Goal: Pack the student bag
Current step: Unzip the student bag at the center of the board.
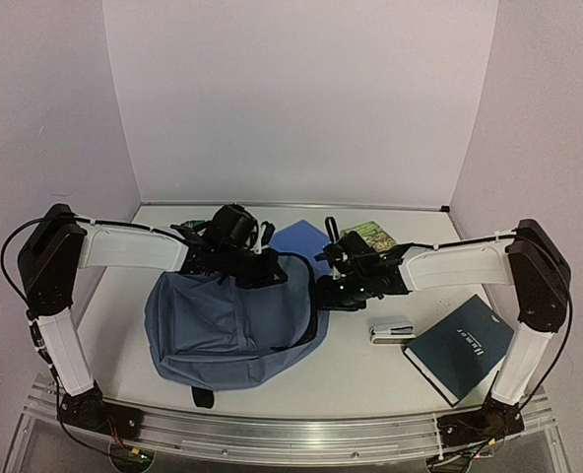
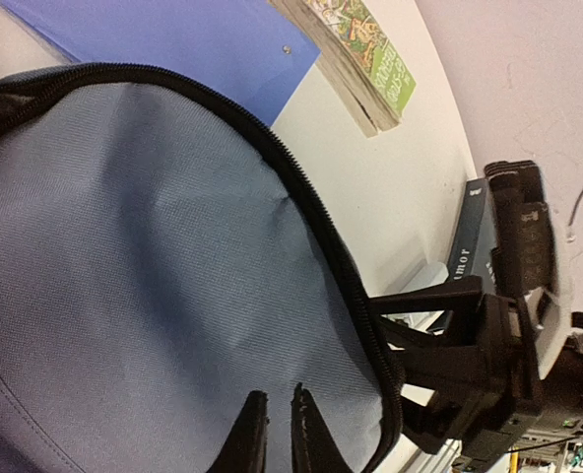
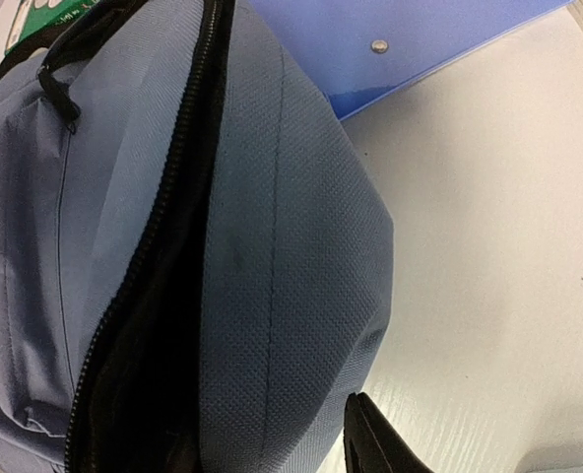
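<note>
Pressing together over blue cloth near the zip, the left pincer [image 2: 277, 399] is showing no clear fold between its tips. The right pincer [image 1: 329, 288] is straddling the open rim; its grip I cannot tell. The student bag [image 1: 227, 320] is lying on the left part of the tabletop. Both are probably opening its mouth; next comes spreading it for the book [image 1: 461, 347].

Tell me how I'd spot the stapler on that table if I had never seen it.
Start at the big slate-blue backpack on the left side of the table and look right, towards the dark teal book. The stapler lies in the gap between them, just left of the book's corner. It is the smallest item there and the only pale grey one.
</note>
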